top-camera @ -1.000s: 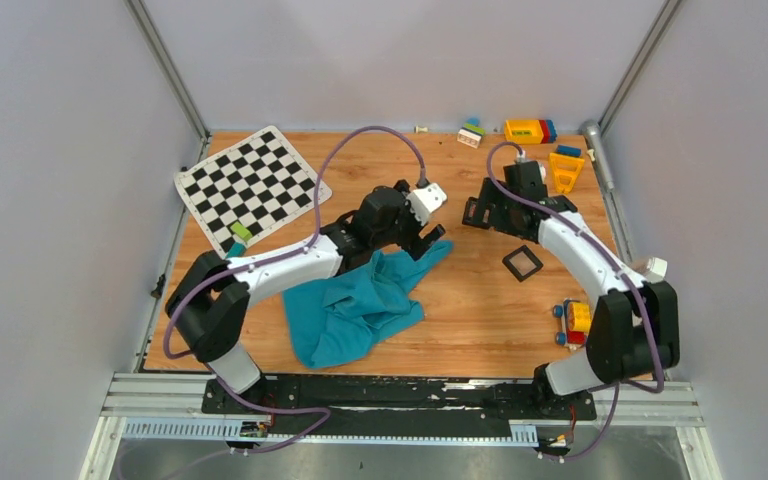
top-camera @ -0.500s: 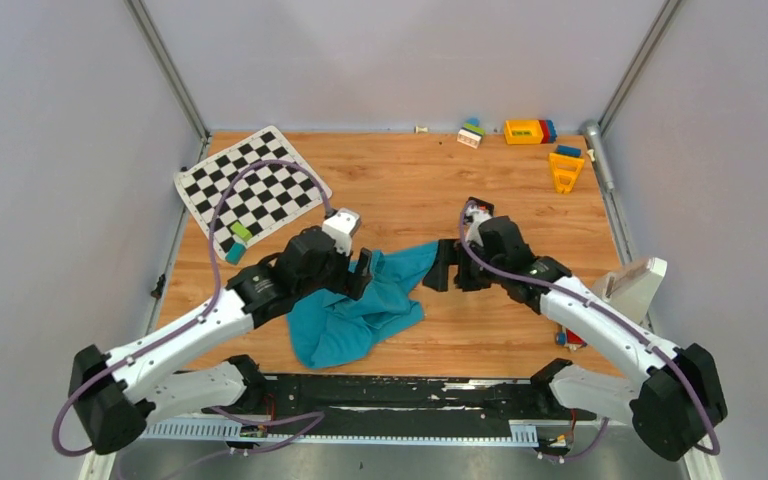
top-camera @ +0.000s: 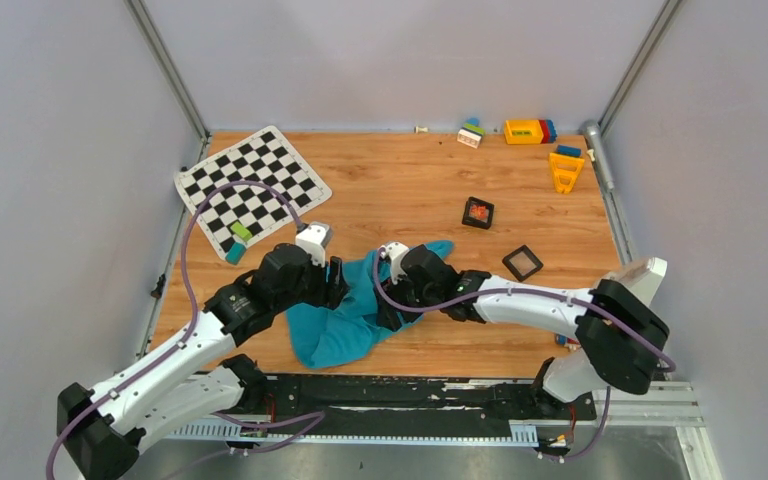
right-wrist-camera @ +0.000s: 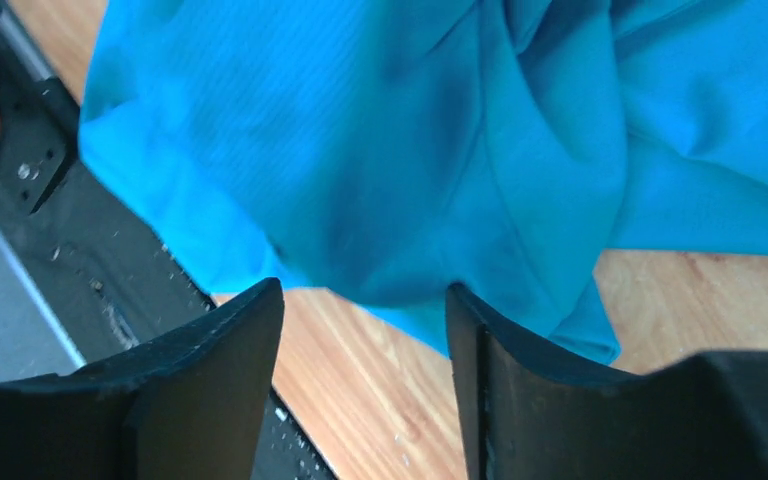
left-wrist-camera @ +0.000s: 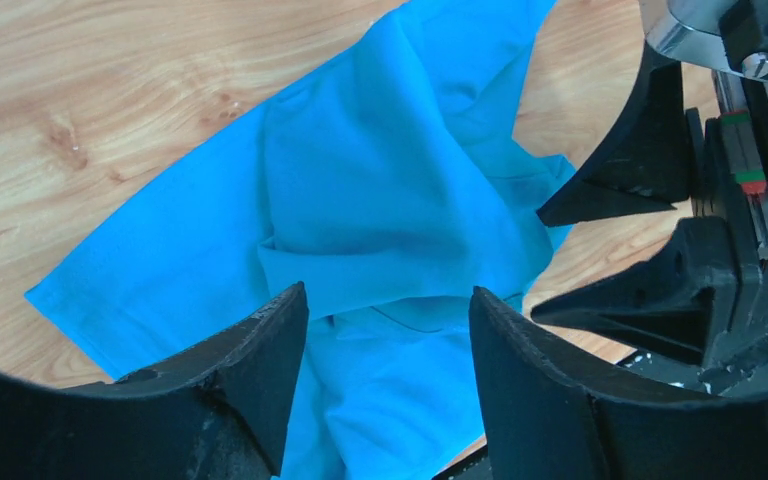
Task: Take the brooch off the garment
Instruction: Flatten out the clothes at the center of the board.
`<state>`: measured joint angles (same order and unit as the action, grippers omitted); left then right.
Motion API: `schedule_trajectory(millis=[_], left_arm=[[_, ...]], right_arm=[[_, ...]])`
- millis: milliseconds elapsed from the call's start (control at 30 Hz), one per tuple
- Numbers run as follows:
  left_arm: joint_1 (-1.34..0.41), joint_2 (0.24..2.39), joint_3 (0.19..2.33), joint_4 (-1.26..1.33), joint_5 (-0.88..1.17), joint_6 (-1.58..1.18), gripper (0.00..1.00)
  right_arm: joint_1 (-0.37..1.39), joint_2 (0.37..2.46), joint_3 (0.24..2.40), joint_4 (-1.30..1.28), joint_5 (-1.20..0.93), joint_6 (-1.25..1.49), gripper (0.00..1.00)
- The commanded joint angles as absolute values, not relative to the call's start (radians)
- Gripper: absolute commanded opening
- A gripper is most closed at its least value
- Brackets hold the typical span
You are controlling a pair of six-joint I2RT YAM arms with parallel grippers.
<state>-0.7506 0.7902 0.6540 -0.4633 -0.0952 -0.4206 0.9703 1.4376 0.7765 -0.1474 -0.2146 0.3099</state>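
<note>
By the table (top-camera: 410, 190) edge, garment (top-camera: 345, 325), jaws parted above

— What sort of room is it?
— More of a booth. A plain pale grey back wall (top-camera: 400, 60), with a left wall (top-camera: 50, 180) and a right wall (top-camera: 730, 150) of the same panel closing in the sides.
— And where they meet?
— A metal left post (top-camera: 165, 65) and right post (top-camera: 640, 60), one in each far corner.
— Furniture?
— One counter (top-camera: 390, 175) with a light wood-grain top. A black plate (top-camera: 410, 392) runs along its near edge, on an aluminium rail (top-camera: 660, 398).
— Light?
— Soft and even, with only faint shadows on the wood.
</note>
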Motion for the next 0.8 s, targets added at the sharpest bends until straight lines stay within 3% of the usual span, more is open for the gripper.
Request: schedule_trajectory(millis=[0,67,133,400,633,767], left_arm=[[-0.7,0.809,0.634,-0.411,-0.018,-0.463,0.66],[-0.682,0.793,0.614,-0.404,-0.022,-0.486,0.62],[-0.673,0.766,0.589,-0.393,-0.025,-0.51,0.6],[-0.655,0.735,0.531,-0.367,-0.028,-0.557,0.6],[-0.655,0.783,0.508,-0.338,0.052,-0.551,0.69],[-0.655,0.854,0.484,-0.289,0.115,-0.568,0.76]], right_arm=[[0.993,1.49,0.861,-0.068,-0.086,0.284,0.53],[0.994,1.477,0.867,-0.064,-0.07,0.289,0.21],[0.995,1.417,0.855,-0.06,-0.04,0.303,0.04],[0.89,1.131,1.02,-0.287,0.047,0.308,0.0],[0.757,1.166,1.298,-0.567,-0.069,0.34,0.0],[0.728,1.179,1.356,-0.641,-0.051,0.336,0.0]])
